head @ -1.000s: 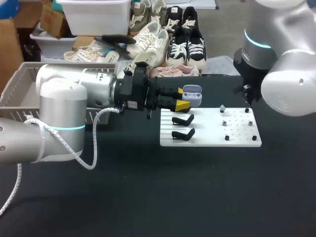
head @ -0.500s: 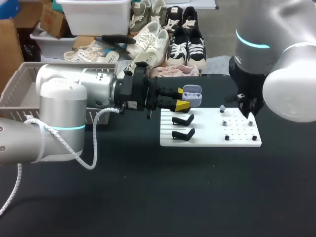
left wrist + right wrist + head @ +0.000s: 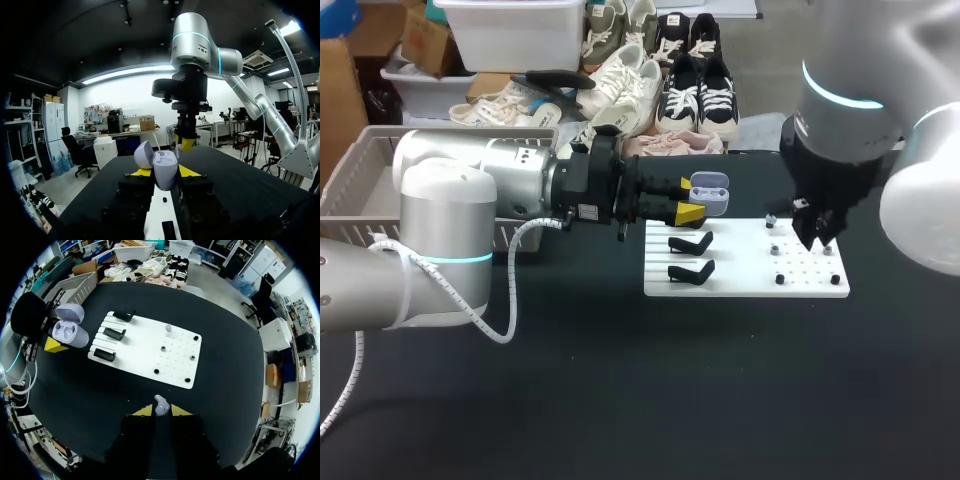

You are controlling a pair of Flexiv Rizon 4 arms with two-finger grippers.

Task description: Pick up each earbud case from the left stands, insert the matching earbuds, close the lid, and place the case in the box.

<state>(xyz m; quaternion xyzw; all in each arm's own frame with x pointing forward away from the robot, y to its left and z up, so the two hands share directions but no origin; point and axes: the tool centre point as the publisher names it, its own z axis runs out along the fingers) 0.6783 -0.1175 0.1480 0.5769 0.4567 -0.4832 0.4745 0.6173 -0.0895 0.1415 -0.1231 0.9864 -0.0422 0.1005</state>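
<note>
The earbud case (image 3: 70, 333), pale lavender with its lid hinged open, is held clear of the bench (image 3: 620, 400) just off the stand end of the white board (image 3: 745, 280). The left claw (image 3: 165, 173) is clamped on it, one yellow tip pressed against each side of the body. From the right wrist view the two moulded wells inside the case show. From the left wrist view the lid (image 3: 143, 154) tilts back to one side of the body.

The right claw (image 3: 161, 411) hangs above the board's peg end, its yellow tips closed on a small lavender earbud (image 3: 161, 405), which stands up between them. A second earbud (image 3: 168, 328) sits on a peg at the far side of the board's peg end, apart from the other dark pegs.

Three black stands (image 3: 114, 333) lie in a row along the end of the board nearest the case.

A grey slatted basket (image 3: 360, 170) stands on the bench well apart from the board, past its stand end and behind the left arm (image 3: 470, 200).
</note>
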